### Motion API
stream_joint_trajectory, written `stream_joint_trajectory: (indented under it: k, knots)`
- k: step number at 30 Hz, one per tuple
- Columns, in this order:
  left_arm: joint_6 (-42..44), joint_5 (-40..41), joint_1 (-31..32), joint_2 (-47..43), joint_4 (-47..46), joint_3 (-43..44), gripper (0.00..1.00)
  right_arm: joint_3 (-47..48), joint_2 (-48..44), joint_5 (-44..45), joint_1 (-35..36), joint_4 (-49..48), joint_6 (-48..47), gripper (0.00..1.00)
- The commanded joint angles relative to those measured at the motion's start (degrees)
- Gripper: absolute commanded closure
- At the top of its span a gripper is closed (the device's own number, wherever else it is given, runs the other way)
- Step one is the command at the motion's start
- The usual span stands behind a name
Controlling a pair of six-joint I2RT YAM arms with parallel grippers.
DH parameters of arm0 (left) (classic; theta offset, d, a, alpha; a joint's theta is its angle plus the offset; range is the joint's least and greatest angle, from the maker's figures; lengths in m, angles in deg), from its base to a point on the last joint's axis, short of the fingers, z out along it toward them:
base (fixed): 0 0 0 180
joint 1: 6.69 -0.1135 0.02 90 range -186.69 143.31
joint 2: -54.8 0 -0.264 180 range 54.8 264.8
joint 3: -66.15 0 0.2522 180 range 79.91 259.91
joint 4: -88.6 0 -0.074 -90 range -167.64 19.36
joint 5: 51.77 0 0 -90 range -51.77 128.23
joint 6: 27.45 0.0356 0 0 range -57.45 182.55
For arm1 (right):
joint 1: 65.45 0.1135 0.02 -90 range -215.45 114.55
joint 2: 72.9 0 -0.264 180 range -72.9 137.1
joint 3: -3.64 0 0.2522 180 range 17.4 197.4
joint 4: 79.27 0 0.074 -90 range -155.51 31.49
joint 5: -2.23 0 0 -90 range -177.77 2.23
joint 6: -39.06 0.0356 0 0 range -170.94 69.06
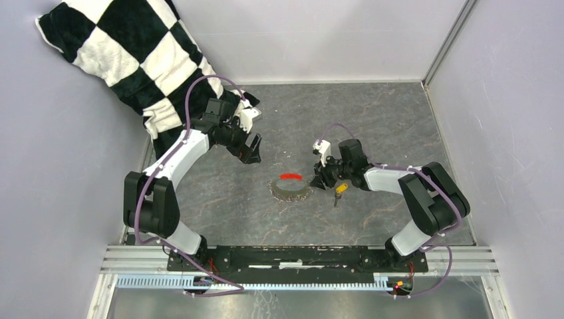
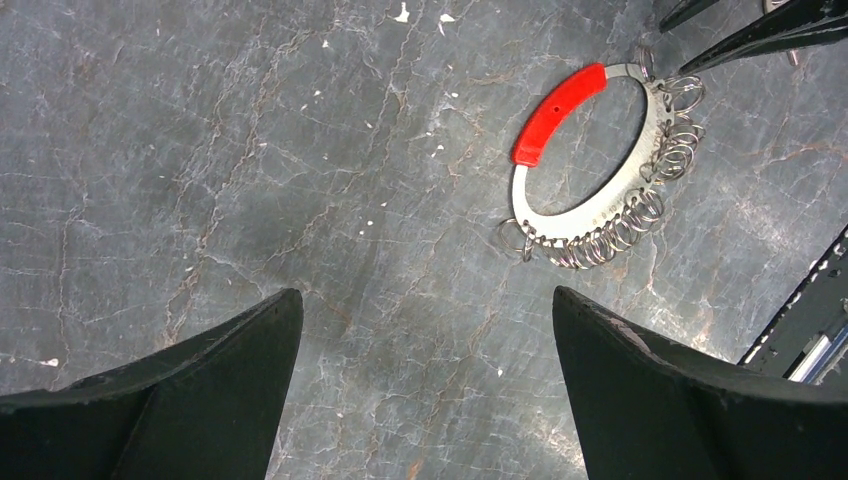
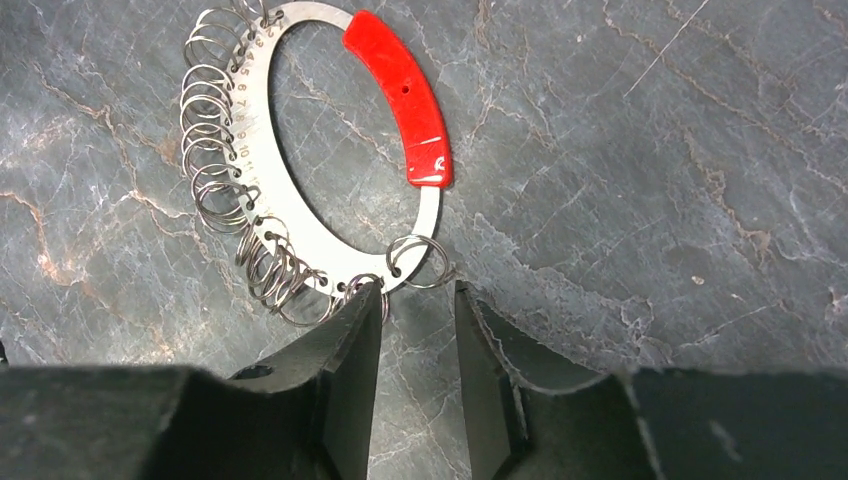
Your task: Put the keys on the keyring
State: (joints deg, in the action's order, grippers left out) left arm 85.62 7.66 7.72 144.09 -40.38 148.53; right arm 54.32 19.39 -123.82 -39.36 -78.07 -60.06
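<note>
The keyring [image 1: 290,189] lies flat mid-table: a silvery oval band [image 3: 290,215] with a red sleeve [image 3: 400,95] and several small split rings along one edge. My right gripper [image 3: 418,290] is low at the band's end. Its jaws are narrowed but open, with bare table between them, and the left fingertip [image 3: 365,300] overlaps the rings. The keys [image 1: 340,189], one small yellow-headed piece, lie on the table just right of that gripper [image 1: 319,178]. My left gripper [image 2: 423,292] hovers wide open, away from the keyring [image 2: 570,212], holding nothing.
A black-and-white checkered cloth [image 1: 133,60] is bunched in the back left corner behind the left arm. Grey walls close in the table on three sides. A metal rail [image 1: 299,266] runs along the near edge.
</note>
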Motion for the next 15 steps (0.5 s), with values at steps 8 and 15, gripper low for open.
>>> stream_joint_trajectory:
  k: [8,15]
  knots:
    - [2.1,0.1,1.4,-2.6,0.0,-0.5,0.00,3.7,0.8,0.7,-0.2,0.9,-3.5,0.42]
    - [2.2,0.5,1.6,-2.7,0.1,-0.5,0.00,5.5,4.0,-4.0,0.0,3.0,-4.7,0.48]
